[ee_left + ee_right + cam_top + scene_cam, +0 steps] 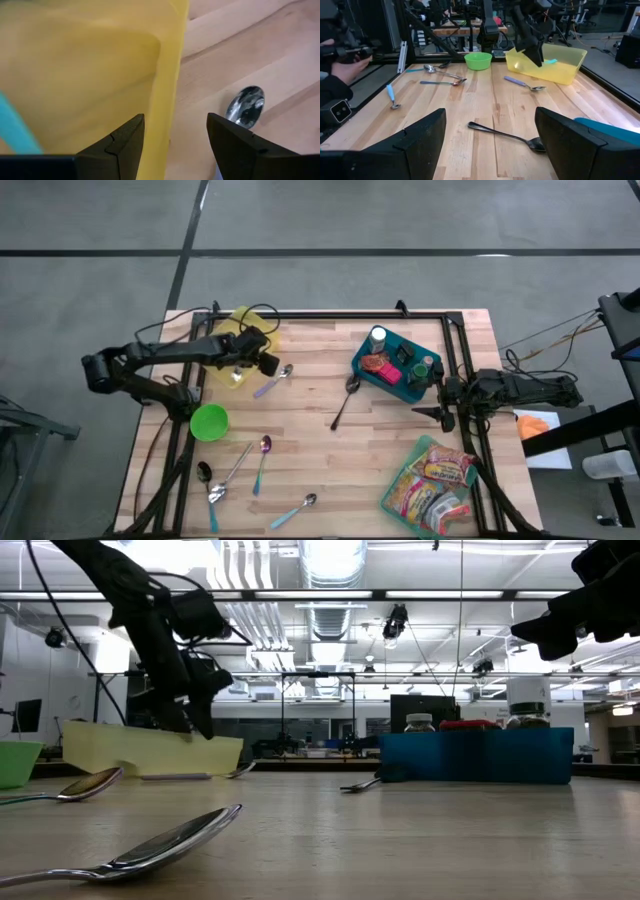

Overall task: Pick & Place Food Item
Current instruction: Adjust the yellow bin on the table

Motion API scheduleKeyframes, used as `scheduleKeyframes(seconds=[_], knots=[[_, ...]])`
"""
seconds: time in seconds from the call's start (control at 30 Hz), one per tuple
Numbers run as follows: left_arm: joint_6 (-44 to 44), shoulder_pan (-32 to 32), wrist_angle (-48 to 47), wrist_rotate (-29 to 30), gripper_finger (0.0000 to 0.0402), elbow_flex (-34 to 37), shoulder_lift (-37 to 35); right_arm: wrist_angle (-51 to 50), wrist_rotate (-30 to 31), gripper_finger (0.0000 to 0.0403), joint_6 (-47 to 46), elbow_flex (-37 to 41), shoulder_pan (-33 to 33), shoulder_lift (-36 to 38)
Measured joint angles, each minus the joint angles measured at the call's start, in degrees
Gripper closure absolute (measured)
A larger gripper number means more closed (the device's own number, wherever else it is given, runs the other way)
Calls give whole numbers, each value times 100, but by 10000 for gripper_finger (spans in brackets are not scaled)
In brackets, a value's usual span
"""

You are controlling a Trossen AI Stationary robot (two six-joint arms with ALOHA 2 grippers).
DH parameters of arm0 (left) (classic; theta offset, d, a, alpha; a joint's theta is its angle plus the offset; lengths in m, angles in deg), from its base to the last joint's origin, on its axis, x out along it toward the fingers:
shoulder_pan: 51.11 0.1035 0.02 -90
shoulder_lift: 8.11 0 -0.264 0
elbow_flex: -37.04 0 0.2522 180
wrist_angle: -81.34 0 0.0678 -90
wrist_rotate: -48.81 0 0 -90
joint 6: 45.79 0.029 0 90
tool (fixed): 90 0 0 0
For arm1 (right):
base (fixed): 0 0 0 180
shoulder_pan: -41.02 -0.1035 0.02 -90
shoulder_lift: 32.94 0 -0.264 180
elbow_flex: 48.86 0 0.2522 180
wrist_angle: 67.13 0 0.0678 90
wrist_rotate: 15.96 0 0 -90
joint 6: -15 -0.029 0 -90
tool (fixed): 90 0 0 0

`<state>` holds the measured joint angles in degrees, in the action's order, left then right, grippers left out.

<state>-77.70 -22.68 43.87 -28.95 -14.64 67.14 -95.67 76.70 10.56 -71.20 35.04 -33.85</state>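
Note:
A blue bin at the table's far right holds jars and a red food item. A green bin of snack packets stands at the near right. My left gripper is open over the right wall of a yellow bin at the far left, one finger inside the bin and one outside. A teal thing lies in that bin. My right gripper waits open and level at the table's right edge, beside the blue bin, with nothing between its fingers. My left gripper comes down slanting over the yellow bin's wall, which runs between its two open fingers. Whether either finger touches the wall, I cannot tell. The bin rests flat on the table.
A purple-handled spoon lies just right of the yellow bin. A green bowl stands nearer the front, with several spoons beyond it toward the near edge. A dark spoon lies mid-table. A person's hand shows beyond the table.

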Motion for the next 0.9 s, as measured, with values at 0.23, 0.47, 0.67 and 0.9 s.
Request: scheduleKeyframes(seconds=[0.23, 0.47, 0.67, 0.9], knots=[[210, 1, 364, -115, 229, -14, 469, 2, 0, 100, 11, 0, 0, 0], [171, 15, 426, -61, 355, -14, 561, 0, 0, 100, 8, 0, 0, 0], [205, 14, 576, -29, 393, -20, 561, 0, -1, 100, 5, 0, -2, 1], [933, 0, 876, -331, 395, -18, 561, 0, -2, 100, 6, 0, 0, 2]])
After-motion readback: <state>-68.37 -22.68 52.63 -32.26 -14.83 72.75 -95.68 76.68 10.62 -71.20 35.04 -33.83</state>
